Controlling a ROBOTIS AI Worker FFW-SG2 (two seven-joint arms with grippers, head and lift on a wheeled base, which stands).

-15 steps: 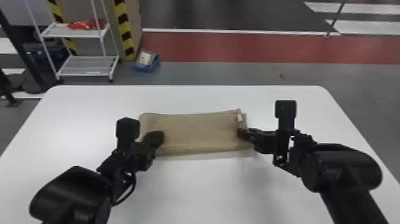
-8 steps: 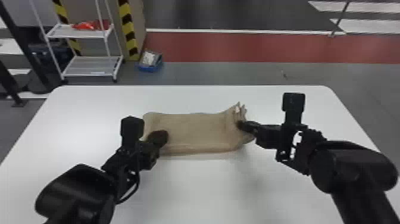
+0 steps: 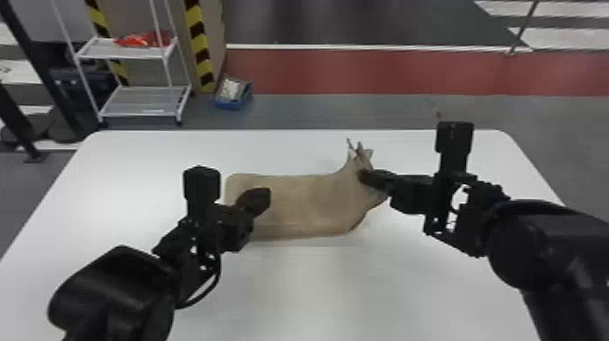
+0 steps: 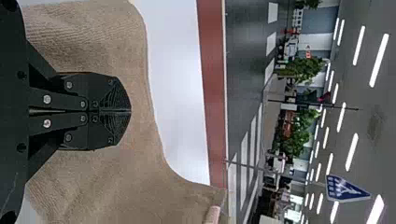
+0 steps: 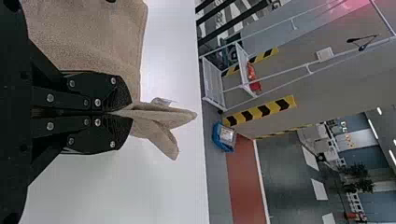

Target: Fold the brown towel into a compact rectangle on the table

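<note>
A crosswise fold of the towel (image 3: 308,199) seems in hand; it lies on the desk (image 3: 290,290) with its left part under the left gripper (image 4: 129,112), jaws pressed together. Its right end rises bunched, pinched in the jaws of the right gripper (image 5: 127,112); next, that end likely goes over leftward.

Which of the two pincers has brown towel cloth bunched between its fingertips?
The right pincer: it grips the raised right end of the towel. The left pincer is shut over the towel's left part, no cloth visible between its tips.
</note>
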